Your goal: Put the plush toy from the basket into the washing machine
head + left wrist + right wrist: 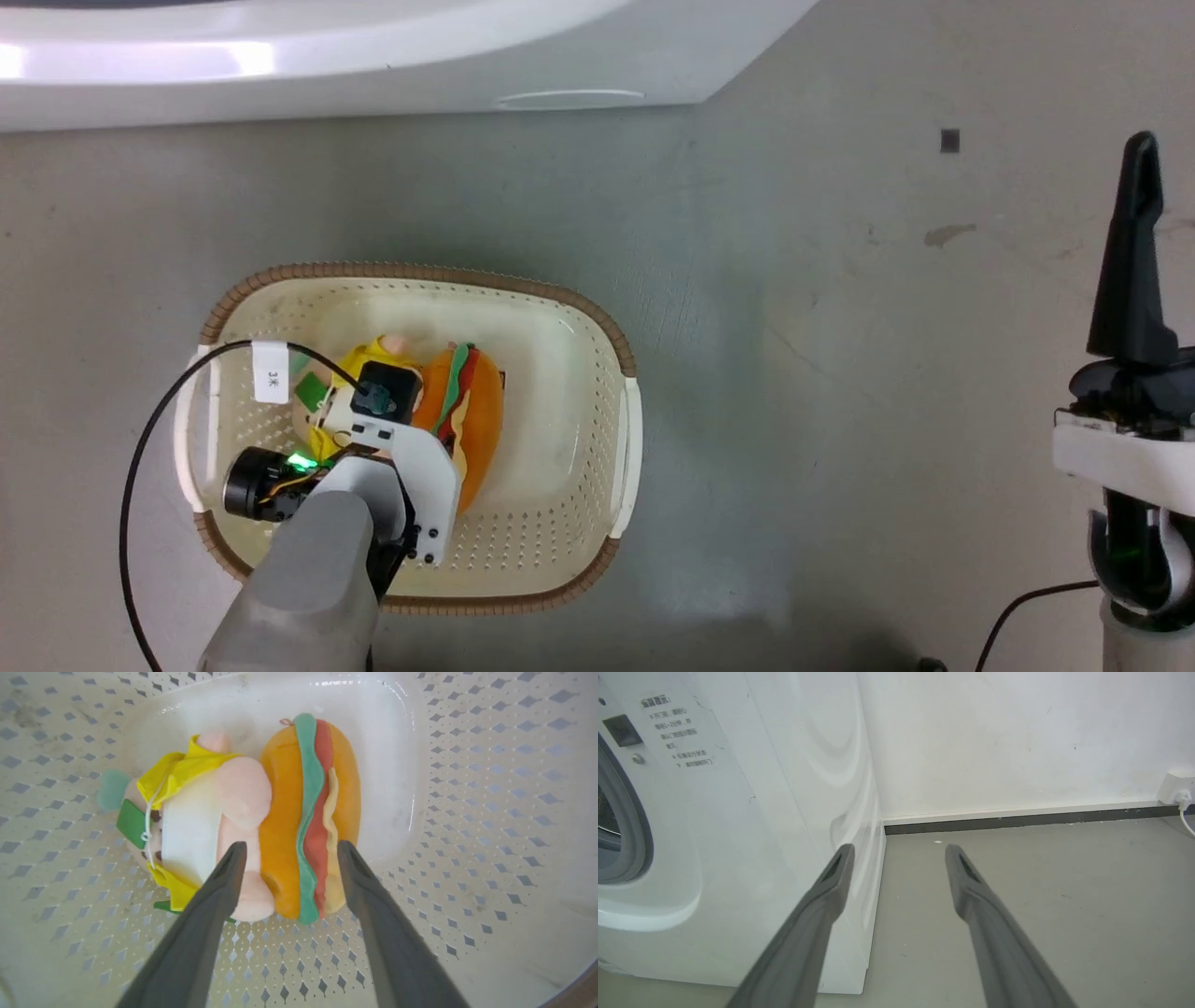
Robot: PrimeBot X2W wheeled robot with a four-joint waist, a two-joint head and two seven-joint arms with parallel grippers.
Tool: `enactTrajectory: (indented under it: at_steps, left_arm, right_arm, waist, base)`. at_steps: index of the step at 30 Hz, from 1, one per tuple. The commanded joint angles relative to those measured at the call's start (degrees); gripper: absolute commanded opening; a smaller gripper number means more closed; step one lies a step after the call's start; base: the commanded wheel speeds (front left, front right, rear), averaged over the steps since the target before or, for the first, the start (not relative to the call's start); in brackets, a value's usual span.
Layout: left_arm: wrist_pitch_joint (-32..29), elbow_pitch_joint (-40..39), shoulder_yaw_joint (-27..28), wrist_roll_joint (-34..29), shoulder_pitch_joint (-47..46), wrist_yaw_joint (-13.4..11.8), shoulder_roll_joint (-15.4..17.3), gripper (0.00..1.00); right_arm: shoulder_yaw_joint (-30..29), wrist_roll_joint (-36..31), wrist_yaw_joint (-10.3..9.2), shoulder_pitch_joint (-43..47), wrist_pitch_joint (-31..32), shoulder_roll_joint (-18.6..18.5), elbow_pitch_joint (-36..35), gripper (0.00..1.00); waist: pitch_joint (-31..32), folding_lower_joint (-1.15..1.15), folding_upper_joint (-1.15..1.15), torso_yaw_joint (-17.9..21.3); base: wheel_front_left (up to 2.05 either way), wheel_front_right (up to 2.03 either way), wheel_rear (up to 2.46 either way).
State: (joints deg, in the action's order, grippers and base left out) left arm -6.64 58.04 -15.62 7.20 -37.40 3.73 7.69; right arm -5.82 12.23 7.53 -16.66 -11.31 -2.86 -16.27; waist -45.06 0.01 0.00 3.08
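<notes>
The machine (373, 65) stood at the far side, the basket (597, 327) on the floor nearer. The toy (299, 812) lay on the basket's bottom, slightly right of middle. The left claw (287, 849) hung above it, spread wide and empty, tips flanking the bun. It needed to sink lower, then close squarely across that soft bun. The right claw (899, 851), likewise spread and empty, hung at right.

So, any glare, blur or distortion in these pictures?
Head view: strong glare on the washing machine, soft shadow beside the basket. Left wrist view: plush toy sharp, left gripper's fingers blurred. Right wrist view: even light, right gripper's fingers soft.
</notes>
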Motion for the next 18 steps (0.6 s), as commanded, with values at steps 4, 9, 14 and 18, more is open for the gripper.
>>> enactTrajectory:
  at_steps: [4,9,14,18]
  left_arm:
    - [-0.6,3.1,-1.0,0.9,-2.9,0.4,0.5,1.0]
    - [-0.8,6.1,-2.1,1.5,-5.2,0.6,0.7,1.0]
    - [-0.8,9.0,-3.3,2.2,-7.5,0.8,0.9,1.0]
    - [-0.7,11.4,-4.2,2.7,-9.3,0.8,1.1,1.0]
  right_arm:
    - [-0.4,1.1,-0.04,-2.5,-1.1,0.0,-1.3,1.0]
    - [-0.8,1.9,-0.04,-3.6,-1.7,0.0,-2.2,1.0]
    - [-1.2,2.6,-0.04,-4.7,-2.3,0.0,-3.0,1.0]
    - [-1.5,3.0,-0.04,-5.5,-2.8,0.0,-3.7,1.0]
  waist:
    - [-2.6,-0.01,0.0,0.6]
    - [-5.2,-0.01,0.0,1.0]
    - [-7.7,-0.01,0.0,1.3]
    - [-9.7,-0.01,0.0,1.3]
  base:
    - [0.0,0.0,0.0]
    - [0.0,0.0,0.0]
    - [0.0,0.0,0.0]
    - [0.0,0.0,0.0]
